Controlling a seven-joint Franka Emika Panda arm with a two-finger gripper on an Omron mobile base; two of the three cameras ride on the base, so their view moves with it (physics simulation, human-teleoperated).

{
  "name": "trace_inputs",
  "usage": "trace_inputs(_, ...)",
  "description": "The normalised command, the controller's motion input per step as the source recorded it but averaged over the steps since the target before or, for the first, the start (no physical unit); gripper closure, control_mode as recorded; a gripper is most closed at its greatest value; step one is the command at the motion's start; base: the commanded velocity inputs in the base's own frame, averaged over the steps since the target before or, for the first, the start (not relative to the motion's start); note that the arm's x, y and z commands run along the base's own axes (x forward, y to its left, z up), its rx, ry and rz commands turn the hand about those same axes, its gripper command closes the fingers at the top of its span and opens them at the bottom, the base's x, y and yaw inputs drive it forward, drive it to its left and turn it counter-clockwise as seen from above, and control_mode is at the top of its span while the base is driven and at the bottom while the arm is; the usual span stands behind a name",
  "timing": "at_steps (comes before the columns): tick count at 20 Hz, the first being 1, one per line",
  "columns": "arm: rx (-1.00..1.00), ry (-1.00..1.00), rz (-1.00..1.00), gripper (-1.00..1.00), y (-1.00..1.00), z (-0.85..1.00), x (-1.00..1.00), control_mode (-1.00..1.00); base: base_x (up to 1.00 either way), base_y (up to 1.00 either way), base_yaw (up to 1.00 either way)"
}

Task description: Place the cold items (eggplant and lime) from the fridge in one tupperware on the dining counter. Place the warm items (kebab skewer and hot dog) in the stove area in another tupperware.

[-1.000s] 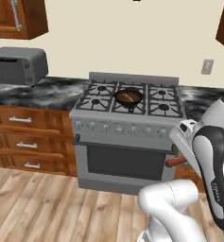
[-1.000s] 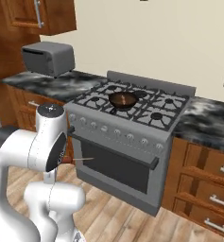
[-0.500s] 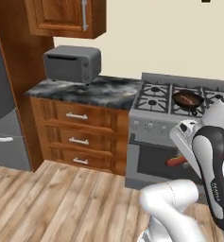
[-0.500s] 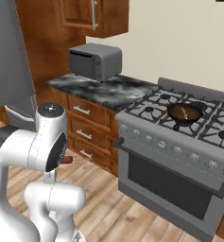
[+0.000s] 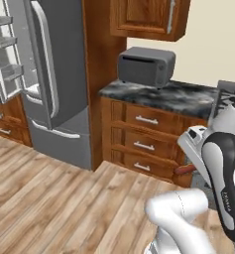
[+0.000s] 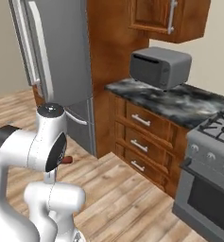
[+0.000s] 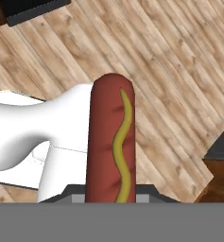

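I see the gripper (image 7: 110, 201) clamped on the hot dog (image 7: 110, 142), a smooth red-brown cylinder with a wavy yellow mustard line, sticking straight out from between the fingers over pale wood-plank flooring. Well beyond the fingers stands the brushed grey steel fridge (image 5: 59, 84) with its long curved handles.

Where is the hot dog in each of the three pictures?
Left base view: a small red-brown end of the hot dog pokes out left of the arm, at lower right.
Right base view: its tip shows beside the arm, at lower left.
Hand view: it stands up in the middle, held in the shut gripper.
Shared landmark: the grey toaster oven on the dark counter, in both base views.
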Motion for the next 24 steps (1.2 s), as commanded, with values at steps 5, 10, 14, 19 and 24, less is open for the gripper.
trace_inputs(5, 0.0, 0.0, 0.0, 1.0, 0.0, 0.0, 0.0, 1.0, 0.37, 0.97, 0.39)
trace_inputs(10, 0.0, 0.0, 0.0, 1.0, 0.0, 0.0, 0.0, 1.0, 0.57, 0.91, 0.46)
trace_inputs(14, 0.0, 0.0, 0.0, 1.0, 0.0, 0.0, 0.0, 1.0, 0.66, 0.93, 0.51)
trace_inputs(19, 0.0, 0.0, 0.0, 1.0, 0.0, 0.0, 0.0, 1.0, 0.68, 0.83, 0.51)
trace_inputs(24, 0.0, 0.0, 0.0, 1.0, 0.0, 0.0, 0.0, 1.0, 0.82, 0.69, 0.45)
